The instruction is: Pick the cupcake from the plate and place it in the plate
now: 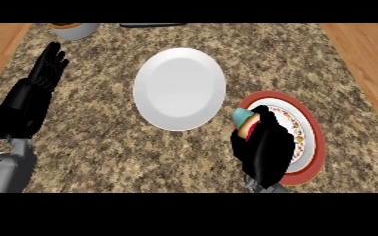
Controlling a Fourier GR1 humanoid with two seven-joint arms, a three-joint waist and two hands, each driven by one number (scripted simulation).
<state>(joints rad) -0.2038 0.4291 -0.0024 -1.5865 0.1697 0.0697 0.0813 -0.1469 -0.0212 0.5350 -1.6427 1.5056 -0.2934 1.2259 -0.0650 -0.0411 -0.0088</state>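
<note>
At the left edge of the red-rimmed, flower-patterned round plate [317,136] is the small cupcake [241,116], with a teal paper wrapper and a tan top. It is mostly hidden by the black right robot hand [260,145], whose fingers and thumb curl round it in a grasp. Whether it is lifted clear of that plate I cannot tell. Its goal, the plain white round plate [179,88], lies up and to the left of the grasping hand, near the red rim but apart from it. The coming move therefore looks like a short carry leftward and away from the robot's body. The cupcake appears tipped on its side. Across the speckled granite table [96,145], the left robot hand [43,77] rests open, fingers up, near the left edge and well apart. The right one is plainly the nearer.
</note>
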